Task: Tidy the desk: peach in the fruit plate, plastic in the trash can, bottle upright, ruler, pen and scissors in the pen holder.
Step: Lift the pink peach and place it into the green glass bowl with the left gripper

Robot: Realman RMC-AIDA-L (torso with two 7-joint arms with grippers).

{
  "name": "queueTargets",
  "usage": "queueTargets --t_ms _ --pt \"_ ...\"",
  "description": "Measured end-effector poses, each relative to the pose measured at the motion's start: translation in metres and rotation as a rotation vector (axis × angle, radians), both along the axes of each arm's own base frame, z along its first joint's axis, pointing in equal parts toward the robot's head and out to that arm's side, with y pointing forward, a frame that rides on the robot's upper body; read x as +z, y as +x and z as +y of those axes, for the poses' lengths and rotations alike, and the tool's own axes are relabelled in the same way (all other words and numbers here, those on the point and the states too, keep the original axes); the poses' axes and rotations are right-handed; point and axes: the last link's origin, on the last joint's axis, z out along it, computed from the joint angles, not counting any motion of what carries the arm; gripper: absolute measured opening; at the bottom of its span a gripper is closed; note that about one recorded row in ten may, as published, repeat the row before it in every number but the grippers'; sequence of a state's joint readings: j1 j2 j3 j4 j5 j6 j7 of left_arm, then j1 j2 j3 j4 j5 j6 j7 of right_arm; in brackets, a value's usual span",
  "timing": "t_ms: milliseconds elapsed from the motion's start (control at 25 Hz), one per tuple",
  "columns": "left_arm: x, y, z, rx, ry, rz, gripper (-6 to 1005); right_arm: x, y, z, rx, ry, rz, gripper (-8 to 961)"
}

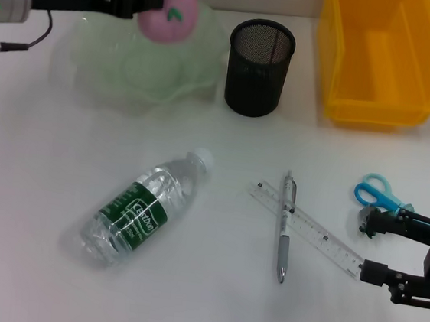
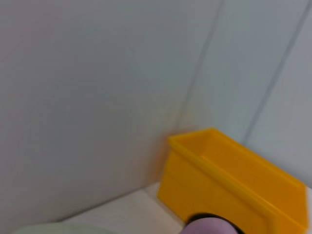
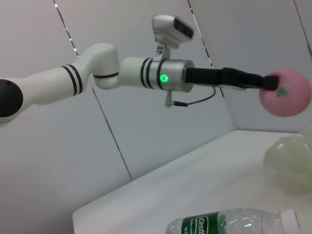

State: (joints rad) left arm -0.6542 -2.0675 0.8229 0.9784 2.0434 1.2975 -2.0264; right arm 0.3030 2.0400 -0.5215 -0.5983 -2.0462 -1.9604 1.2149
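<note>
My left gripper (image 1: pixel 156 1) is shut on the pink peach (image 1: pixel 169 10) and holds it above the pale green fruit plate (image 1: pixel 102 64) at the back left. The right wrist view shows the peach (image 3: pixel 285 92) in the air over the plate (image 3: pixel 292 163). The water bottle (image 1: pixel 145 207) lies on its side in the middle. The pen (image 1: pixel 286 226) lies across the clear ruler (image 1: pixel 322 238). Blue scissors (image 1: pixel 377 193) lie at the right. The black mesh pen holder (image 1: pixel 259 67) stands at the back centre. My right gripper (image 1: pixel 365 246) rests at the front right, by the ruler's end and the scissors.
The yellow bin (image 1: pixel 383 59) stands at the back right, next to the pen holder; it also shows in the left wrist view (image 2: pixel 234 187). A plastic scrap shows by the scissors in the head view.
</note>
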Motion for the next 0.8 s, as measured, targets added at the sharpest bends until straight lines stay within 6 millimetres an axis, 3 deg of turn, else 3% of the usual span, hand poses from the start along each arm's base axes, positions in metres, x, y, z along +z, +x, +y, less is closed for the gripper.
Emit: queueTargets --t_ms 200,440,640,800 --pt "-0.011 -0.003 0.019 0.058 0.080 0.028 123 -0.002 -0.001 0.000 0.001 -0.002 0.004 797" --pt "-0.018 -0.006 0.023 0.070 0.115 0.061 151 -0.004 -0.002 -0.001 0.007 0.000 0.007 796" --pt "-0.016 -0.008 0.019 0.044 0.114 0.058 365 -0.004 -0.002 -0.001 0.007 0.001 0.007 796" --pt "-0.012 -0.010 0.003 -0.027 0.099 -0.014 524 -0.004 -0.003 0.001 0.009 0.006 0.010 796"
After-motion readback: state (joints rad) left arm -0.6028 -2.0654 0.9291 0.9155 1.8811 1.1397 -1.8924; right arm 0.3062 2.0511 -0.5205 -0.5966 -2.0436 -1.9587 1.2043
